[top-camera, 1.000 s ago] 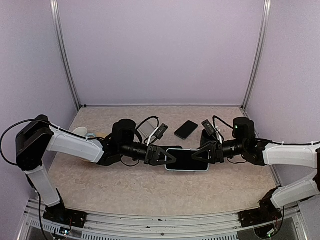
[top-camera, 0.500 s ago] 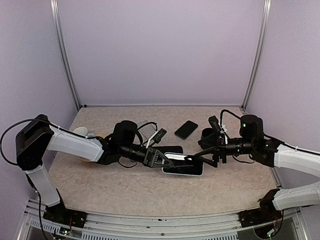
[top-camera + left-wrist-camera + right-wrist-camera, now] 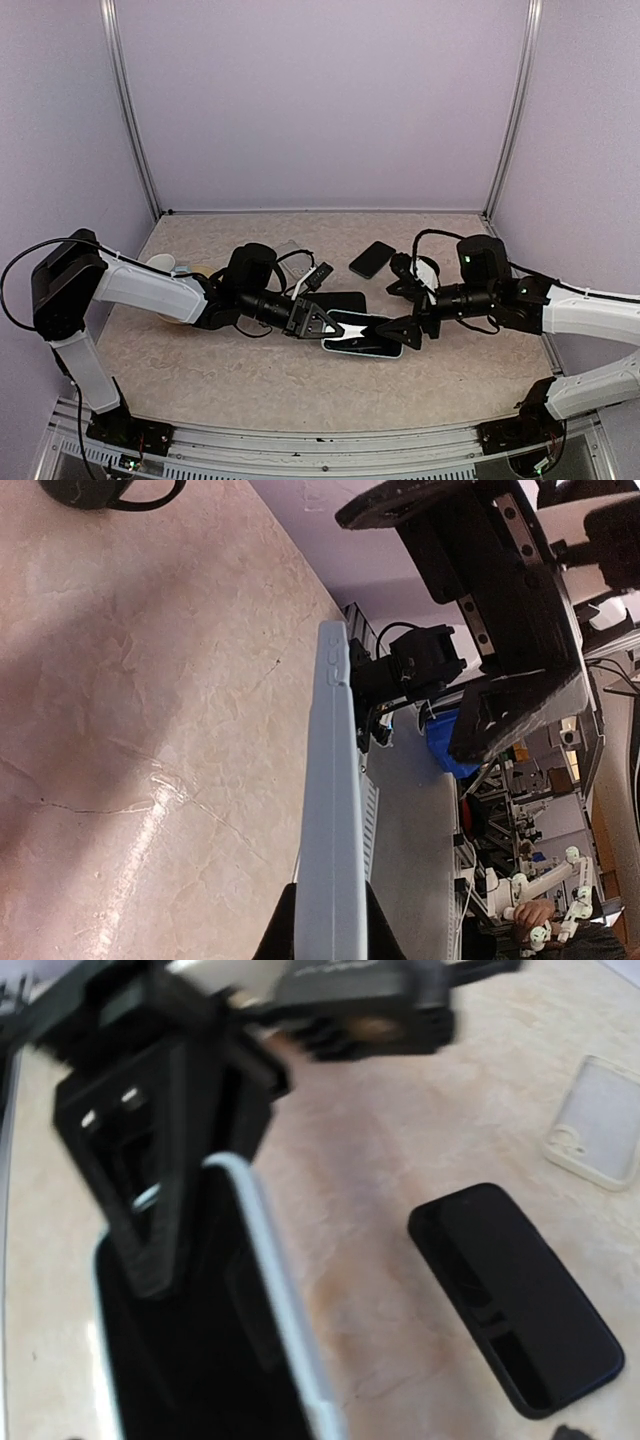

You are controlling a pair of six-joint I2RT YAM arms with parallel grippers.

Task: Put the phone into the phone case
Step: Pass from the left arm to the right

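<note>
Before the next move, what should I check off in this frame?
1. Hold of left gripper on pale blue phone case: ok, clamped on its edge.
2. Hold of right gripper on that case: not ok, jaws stand open.
3. Seating of phone in the case: cannot tell, wrist view blurred.
4. Clearance from loose black phone: ok, it lies apart on the table.

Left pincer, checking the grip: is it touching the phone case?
Touching. Left wrist view shows the left pincer clamped on both faces of the phone case.
</note>
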